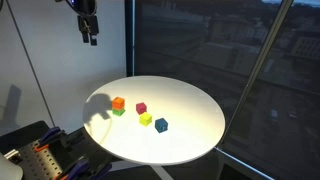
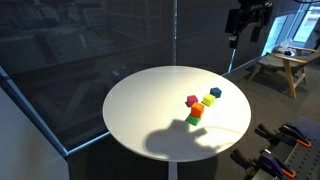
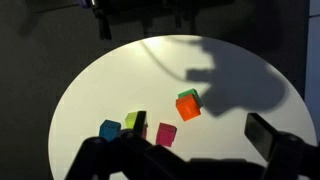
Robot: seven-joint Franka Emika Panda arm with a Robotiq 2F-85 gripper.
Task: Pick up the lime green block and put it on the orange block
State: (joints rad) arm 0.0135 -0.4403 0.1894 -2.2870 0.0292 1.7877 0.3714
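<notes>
Round white counter [image 1: 190, 105] [image 2: 140, 100] [image 3: 110, 80] with 5 small blocks grouped near one side.

The gripper [image 1: 90, 36] [image 2: 236, 34] hangs high above the counter, well apart from every block. It is released: in the wrist view the gripper [image 3: 185, 150] shows its 2 dark fingers [image 3: 268, 136] spread wide at the bottom of the frame, with nothing between them.

The lime green block [image 1: 145, 119] [image 2: 207, 101] [image 3: 133, 122] sits flat on the counter, untouched. It is between the blue block [image 1: 161, 125] [image 2: 214, 93] [image 3: 110, 129] and the magenta block [image 1: 141, 107] [image 2: 192, 100] [image 3: 166, 134], and close to both. In the wrist view it looks to be touching or nearly touching the blue block, but I cannot tell which.

The orange block [image 1: 118, 102] [image 2: 197, 111] [image 3: 188, 107] is near the lime green block but apart from it. It is in contact with the dark green block [image 1: 118, 111] [image 2: 193, 119] [image 3: 187, 95]. In both exterior views orange sits directly above dark green, so it looks stacked on it. In the wrist view only a sliver of green shows at the orange block's far edge. Nothing is on top of the orange block.

A dark shadow of the arm [image 1: 100, 108] [image 3: 230, 85] falls on the counter and reaches the orange block.
</notes>
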